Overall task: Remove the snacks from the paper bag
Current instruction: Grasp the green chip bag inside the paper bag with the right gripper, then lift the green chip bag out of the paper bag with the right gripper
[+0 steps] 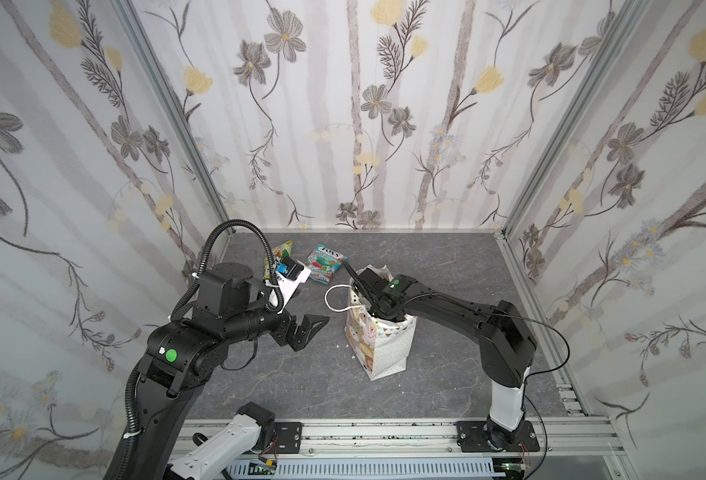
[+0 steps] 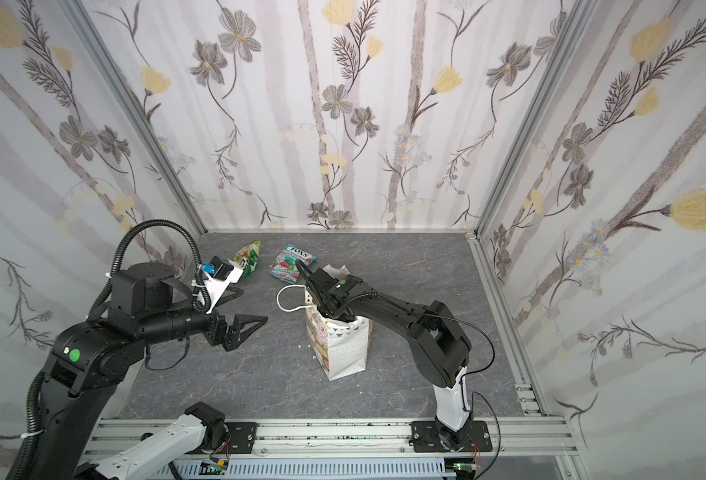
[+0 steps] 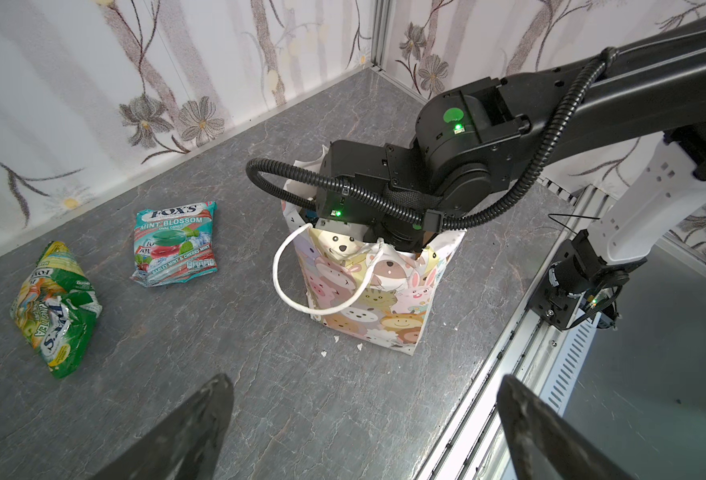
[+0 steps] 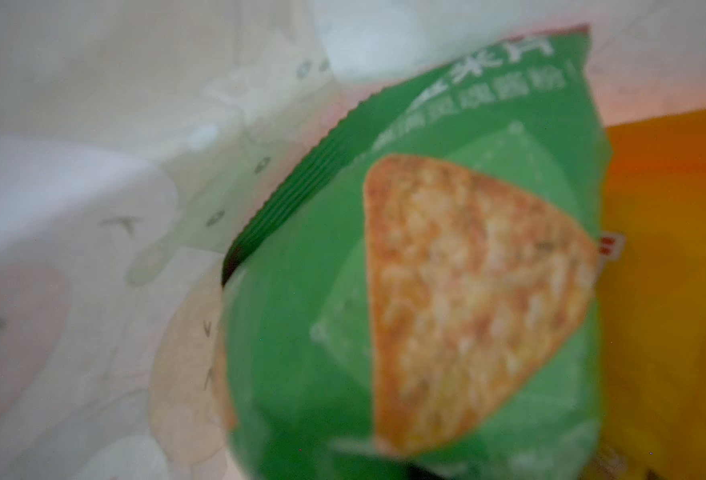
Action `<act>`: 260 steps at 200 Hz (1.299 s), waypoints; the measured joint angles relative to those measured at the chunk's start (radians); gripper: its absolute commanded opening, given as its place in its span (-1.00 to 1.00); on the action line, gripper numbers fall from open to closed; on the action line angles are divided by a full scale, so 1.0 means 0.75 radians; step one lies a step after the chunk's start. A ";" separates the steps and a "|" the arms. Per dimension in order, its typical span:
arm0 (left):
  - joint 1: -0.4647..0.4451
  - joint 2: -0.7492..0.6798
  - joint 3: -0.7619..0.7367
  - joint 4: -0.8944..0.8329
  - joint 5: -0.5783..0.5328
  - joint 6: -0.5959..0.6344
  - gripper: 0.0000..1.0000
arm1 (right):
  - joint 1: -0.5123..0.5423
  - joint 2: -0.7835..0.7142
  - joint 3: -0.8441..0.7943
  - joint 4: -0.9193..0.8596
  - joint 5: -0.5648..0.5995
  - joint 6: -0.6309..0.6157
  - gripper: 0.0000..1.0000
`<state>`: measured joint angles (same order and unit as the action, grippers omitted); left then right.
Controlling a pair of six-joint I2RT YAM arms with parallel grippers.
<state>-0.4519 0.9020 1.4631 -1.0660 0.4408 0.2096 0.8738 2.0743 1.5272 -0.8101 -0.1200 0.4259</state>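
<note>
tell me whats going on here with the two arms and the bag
The right arm reaches down into the paper bag, the right gripper hidden inside; its wrist camera shows a green packet close up beside something orange. The left gripper hovers open and empty beside the bag. A teal FOX'S packet and a yellow-green packet lie out on the table.

the left arm [image 1: 201, 349] reaches in from its side with the forearm about level. its left gripper [image 1: 314, 334] hangs in the air, dark fingers [image 3: 185, 428] spread wide with nothing between them. the right arm [image 1: 451, 305] stretches toward the middle, its wrist [image 1: 384, 291] bent steeply down; the right gripper is hidden below it.
</note>
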 measured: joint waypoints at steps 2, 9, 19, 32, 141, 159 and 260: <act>0.000 0.000 -0.001 0.001 0.000 0.000 1.00 | -0.001 -0.002 0.000 -0.001 0.001 0.001 -0.86; 0.000 0.001 -0.002 0.001 0.000 0.000 1.00 | -0.001 -0.010 0.000 -0.002 0.001 0.004 -0.92; 0.000 0.001 -0.002 0.001 -0.004 0.000 1.00 | -0.001 -0.021 0.000 -0.002 0.002 0.008 -1.00; 0.000 -0.001 -0.002 0.003 -0.004 0.000 1.00 | -0.001 -0.035 0.000 -0.008 0.005 0.014 -1.00; -0.002 0.007 -0.040 0.032 -0.024 -0.002 1.00 | -0.013 -0.129 0.063 -0.103 0.005 0.058 -1.00; -0.002 0.005 -0.040 0.032 -0.024 -0.006 1.00 | -0.016 -0.143 0.078 -0.110 0.005 0.060 -1.00; -0.002 -0.003 -0.040 0.057 -0.022 -0.036 1.00 | -0.032 -0.241 0.148 -0.126 0.031 0.088 -1.00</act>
<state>-0.4530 0.9001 1.4334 -1.0229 0.4240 0.1829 0.8497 1.8938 1.6382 -0.9043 -0.0971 0.4919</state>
